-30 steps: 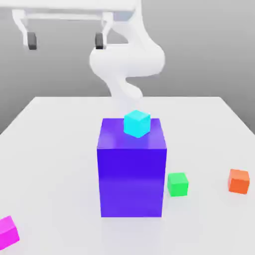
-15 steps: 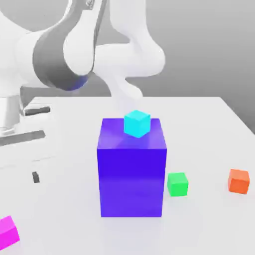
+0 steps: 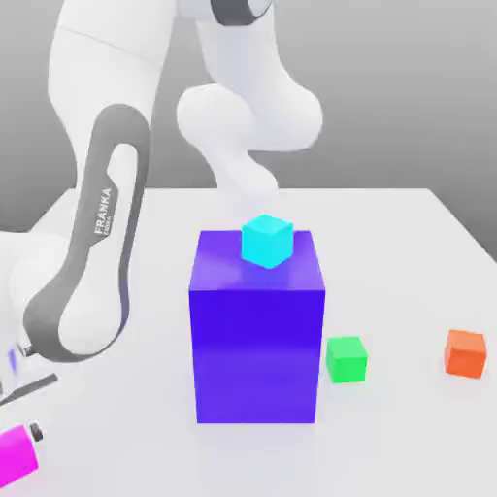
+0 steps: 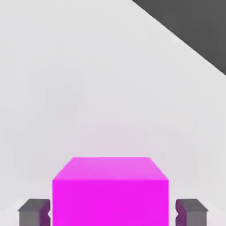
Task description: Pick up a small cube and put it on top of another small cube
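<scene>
- The exterior view looks across the white table point(image 3: 408, 252) from its near edge, slightly downward, towards the white robot arm point(image 3: 97, 243) at the back.
- The hand view looks down between the grey fingertips point(image 4: 33, 211), very close.
- Both share the small magenta cube point(image 3: 16, 454) point(image 4: 110, 194).

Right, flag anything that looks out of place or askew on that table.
One thing stands out. The cyan cube sits at an angle on the big blue block, the green cube and orange cube rest flat on the table, and the pink cube sits straight between the fingers.
</scene>
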You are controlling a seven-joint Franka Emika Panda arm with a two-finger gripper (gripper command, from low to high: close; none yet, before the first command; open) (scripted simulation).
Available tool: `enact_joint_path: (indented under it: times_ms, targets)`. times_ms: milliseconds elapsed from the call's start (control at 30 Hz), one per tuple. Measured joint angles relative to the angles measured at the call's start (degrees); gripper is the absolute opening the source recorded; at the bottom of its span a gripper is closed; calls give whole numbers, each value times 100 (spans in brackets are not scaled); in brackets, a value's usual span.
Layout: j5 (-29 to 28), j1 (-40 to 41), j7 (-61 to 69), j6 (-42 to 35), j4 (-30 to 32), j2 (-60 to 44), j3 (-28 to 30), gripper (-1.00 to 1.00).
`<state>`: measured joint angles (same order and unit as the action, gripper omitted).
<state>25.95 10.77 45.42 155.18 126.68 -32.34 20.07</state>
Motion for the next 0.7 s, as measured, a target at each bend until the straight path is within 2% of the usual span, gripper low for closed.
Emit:
enact_joint_path:
  times_ms: [100, 233, 333, 500, 700]
  targets:
    - [2, 8, 6, 3, -2, -10, -7, -100]
    - [-471, -327, -375, -476, 184, 660, 432, -100]
    - [-546, -584, -859, -531, 239, 722, 548, -100]
    - [-947, -1583, -1645, -285, 584, 972, 488, -100]
    - [-1771, -3056, -2672, 226, 1179, 1542, 345, -100]
